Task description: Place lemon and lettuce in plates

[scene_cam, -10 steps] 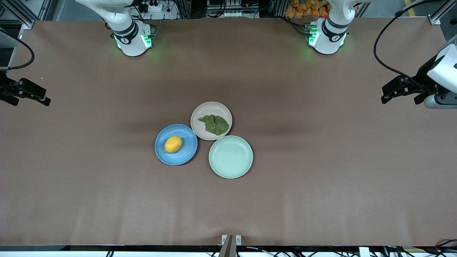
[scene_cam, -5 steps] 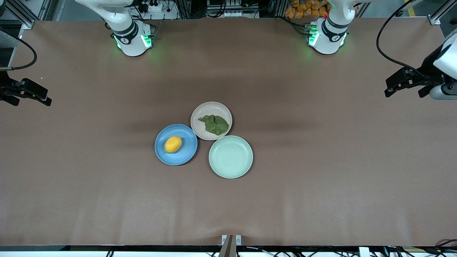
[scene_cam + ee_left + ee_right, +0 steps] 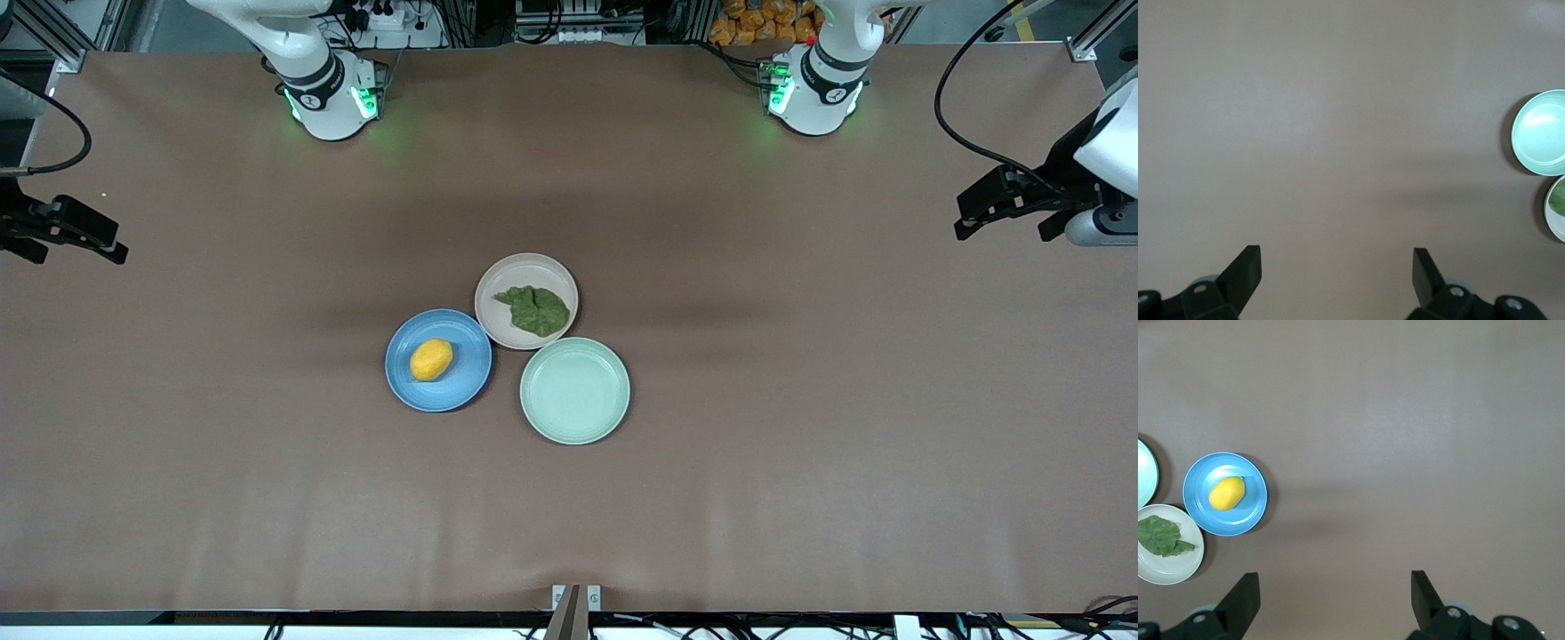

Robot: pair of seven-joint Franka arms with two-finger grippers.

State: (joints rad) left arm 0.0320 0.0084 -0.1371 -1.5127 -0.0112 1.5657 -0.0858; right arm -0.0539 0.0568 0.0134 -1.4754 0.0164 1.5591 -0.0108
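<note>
Nearest the front camera sits the mint-green plate [image 3: 574,390], then the blue plate [image 3: 463,385] holding the lemon [image 3: 431,359], then the beige-pink plate [image 3: 508,274] with the lettuce [image 3: 534,309] on it. Both grippers hang with jaws apart over bare table [image 3: 800,444], the left gripper [image 3: 1000,213] at the left arm's end, the right gripper [image 3: 76,242] at the right arm's end

A brown table [image 3: 800,444] is carrying three plates clustered near its middle, touching or nearly so: a blue plate [image 3: 467,378], a beige-pink plate [image 3: 507,271], and a mint-green plate [image 3: 574,391] lying nearest the front camera.
</note>
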